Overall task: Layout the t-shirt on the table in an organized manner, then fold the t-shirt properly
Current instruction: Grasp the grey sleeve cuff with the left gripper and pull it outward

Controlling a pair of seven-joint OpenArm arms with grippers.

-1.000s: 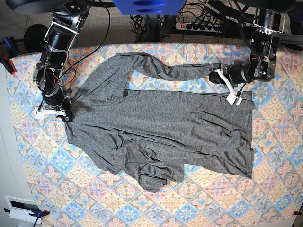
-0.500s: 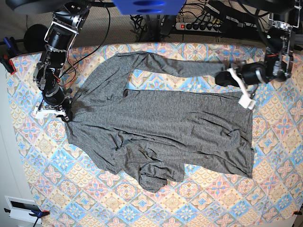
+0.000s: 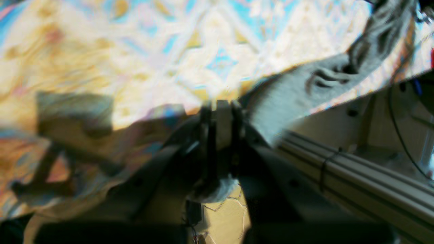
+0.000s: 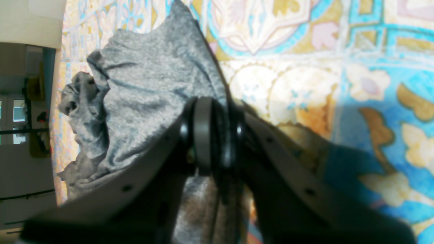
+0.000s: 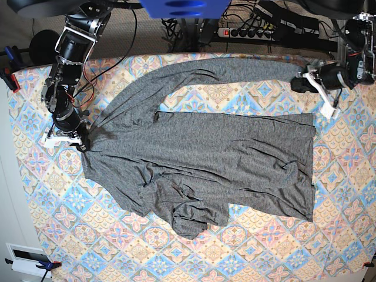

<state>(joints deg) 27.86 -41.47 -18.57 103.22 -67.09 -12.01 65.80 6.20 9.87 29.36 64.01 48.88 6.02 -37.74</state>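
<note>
Grey t-shirt [image 5: 200, 158] spread on patterned table [image 5: 352, 194]; left claw [image 5: 302, 79] pinches a sleeve end, right claw [image 5: 82, 141] pinches the shoulder.

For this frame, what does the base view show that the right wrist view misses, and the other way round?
Only the base view shows the whole t-shirt, its far sleeve pulled straight by the left hand, the near sleeve bunched, and a power strip behind the table. Only the right wrist view shows, close up, the right hand shut on the shirt's edge. Both show the grey knit fabric, the tiled cloth and the right hand's grip.
</note>
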